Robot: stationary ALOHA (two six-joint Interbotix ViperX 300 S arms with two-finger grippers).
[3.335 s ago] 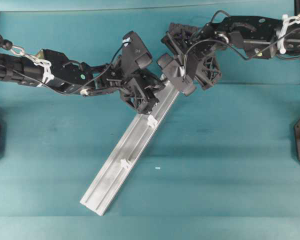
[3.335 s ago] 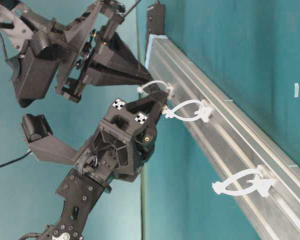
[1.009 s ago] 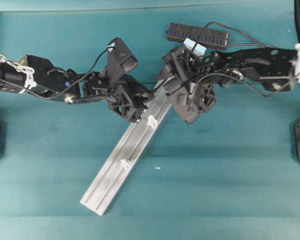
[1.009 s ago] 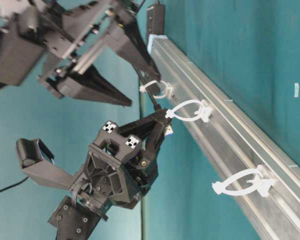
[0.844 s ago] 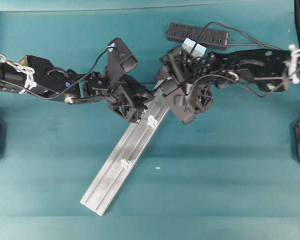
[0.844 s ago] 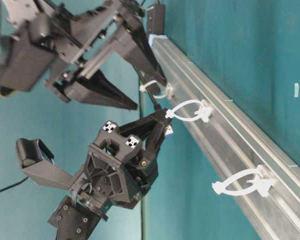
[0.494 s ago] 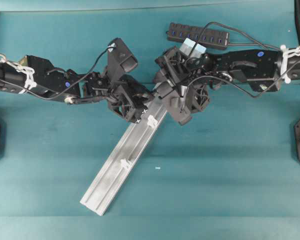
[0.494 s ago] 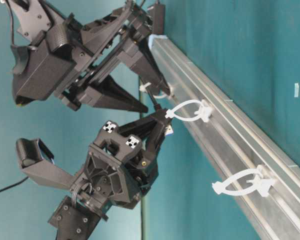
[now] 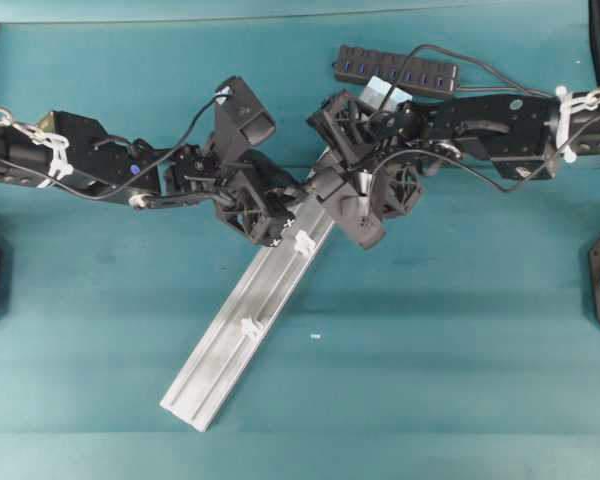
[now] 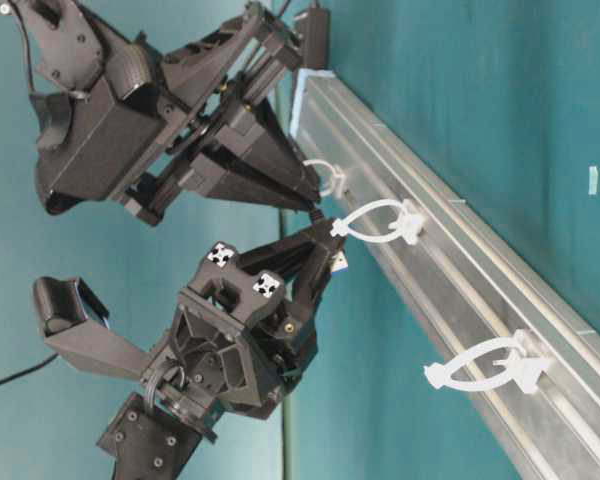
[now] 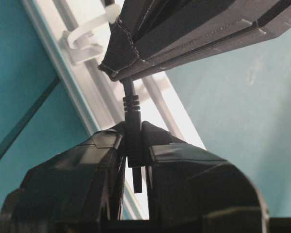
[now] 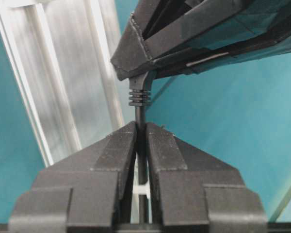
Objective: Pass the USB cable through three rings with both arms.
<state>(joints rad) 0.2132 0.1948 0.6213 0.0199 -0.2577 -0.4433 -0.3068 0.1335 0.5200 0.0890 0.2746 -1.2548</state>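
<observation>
The USB cable's slim dark plug (image 11: 134, 145) is clamped in my left gripper (image 11: 134, 128), which is shut on it beside the rail. My right gripper (image 12: 141, 127) is shut on the thin black cord (image 12: 140, 114) just behind the plug's ribbed collar (image 12: 138, 95). The two grippers meet tip to tip at the rail's far end, left (image 9: 292, 205) and right (image 9: 316, 194). The first ring (image 10: 327, 178) is half hidden behind the right fingers (image 10: 280, 180). The second ring (image 10: 375, 222) sits by the left gripper (image 10: 328, 238). The third ring (image 10: 485, 365) stands free.
The silver rail (image 9: 220, 365) runs diagonally toward the front left. A black multi-port hub (image 9: 395, 68) lies at the back behind the right arm, with its lead looping over that arm. A small white speck (image 9: 315, 336) lies right of the rail.
My right gripper, open a second ago, has swung in toward the left gripper and shut on the cord. The left gripper has held still with the plug over the last second.
</observation>
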